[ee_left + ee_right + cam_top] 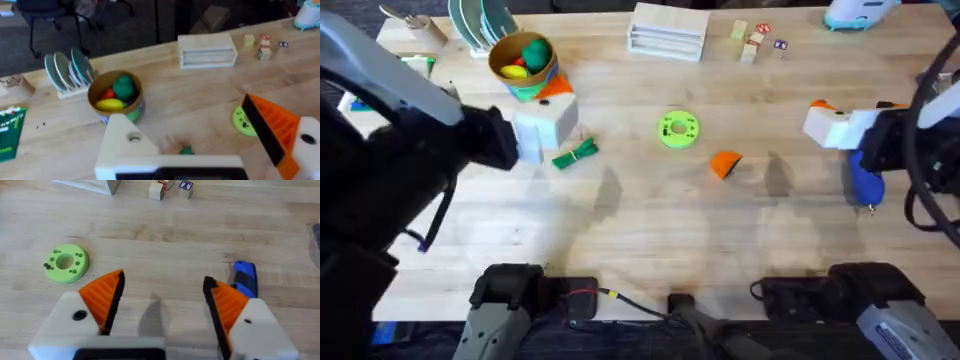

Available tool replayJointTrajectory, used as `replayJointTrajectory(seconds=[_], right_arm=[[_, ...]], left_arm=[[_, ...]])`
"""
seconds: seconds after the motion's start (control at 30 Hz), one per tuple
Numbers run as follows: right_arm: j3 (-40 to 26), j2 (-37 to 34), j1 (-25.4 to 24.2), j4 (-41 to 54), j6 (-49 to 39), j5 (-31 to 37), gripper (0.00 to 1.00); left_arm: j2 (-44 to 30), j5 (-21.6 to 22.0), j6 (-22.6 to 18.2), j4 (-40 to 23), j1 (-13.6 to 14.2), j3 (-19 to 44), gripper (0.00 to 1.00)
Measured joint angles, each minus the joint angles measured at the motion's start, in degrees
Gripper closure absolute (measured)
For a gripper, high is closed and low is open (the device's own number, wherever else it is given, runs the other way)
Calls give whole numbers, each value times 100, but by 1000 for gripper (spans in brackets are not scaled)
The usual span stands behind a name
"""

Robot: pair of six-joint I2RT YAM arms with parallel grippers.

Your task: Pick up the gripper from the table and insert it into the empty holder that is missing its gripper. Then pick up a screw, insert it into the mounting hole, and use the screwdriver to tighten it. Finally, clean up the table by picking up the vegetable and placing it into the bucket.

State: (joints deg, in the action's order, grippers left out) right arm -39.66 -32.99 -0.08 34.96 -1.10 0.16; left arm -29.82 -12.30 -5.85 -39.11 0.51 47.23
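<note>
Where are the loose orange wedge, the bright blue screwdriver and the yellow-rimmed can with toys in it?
gripper (725,163): overhead view, middle of the wedge.
screwdriver (865,184): overhead view, blue body.
bucket (498,66): overhead view, yellow rim.

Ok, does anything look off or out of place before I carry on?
Yes. One side of the left gripper is a bare white holder with an empty mounting hole, while the other side carries an orange pad. The missing orange gripper lies loose on the table near the lime disc.
</note>
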Motion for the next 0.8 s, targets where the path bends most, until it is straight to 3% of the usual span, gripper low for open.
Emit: replayJointTrajectory(seconds=[0.17, 0.47, 0.67, 0.8], right_arm=[[0, 0, 0, -2, -2, -2, 10], [0, 0, 0, 0, -4, 0, 11], [0, 0, 0, 0, -20, 0, 10], [0, 0, 0, 0, -20, 0, 10]], left_arm=[[255, -34, -13, 1282, 100, -533, 8], [1122, -243, -12, 3771, 162, -2609, 8], [1865, -303, -13, 4455, 350, -3857, 8], [2265, -313, -15, 4476, 358, -4108, 8]])
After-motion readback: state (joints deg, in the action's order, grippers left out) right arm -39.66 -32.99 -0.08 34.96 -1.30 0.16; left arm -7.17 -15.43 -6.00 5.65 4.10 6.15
